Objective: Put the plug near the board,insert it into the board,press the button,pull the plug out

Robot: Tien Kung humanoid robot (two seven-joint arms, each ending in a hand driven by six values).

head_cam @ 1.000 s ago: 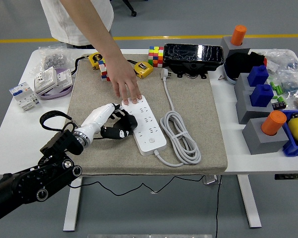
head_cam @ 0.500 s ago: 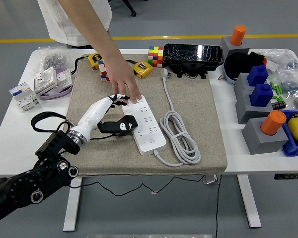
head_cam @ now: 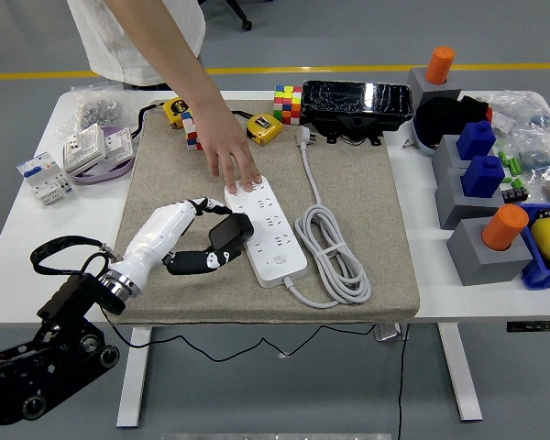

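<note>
A white power strip (head_cam: 270, 234) lies on the tan mat (head_cam: 367, 192), its round button (head_cam: 280, 259) at the near end. The black plug (head_cam: 231, 230) rests tilted against the strip's left edge. My left hand (head_cam: 213, 211), white-shelled with black fingers, comes in from the lower left. Its fingers and thumb are on either side of the plug. A person's hand (head_cam: 231, 156) reaches from the far side and presses its fingertips on the strip's far end. The strip's own grey cord (head_cam: 335, 247) lies coiled to the right. My right arm does not show.
Colour cubes (head_cam: 289, 103), a yellow tape measure (head_cam: 264, 126) and a black box (head_cam: 357, 99) line the mat's far edge. Grey blocks with blue and orange pegs (head_cam: 481, 174) stand at the right. Wall sockets (head_cam: 96, 147) lie at the left.
My left arm has drawn back toward the lower left. The hand was already at the plug, which now stands tilted at the strip's edge. The person's hand stayed put.
</note>
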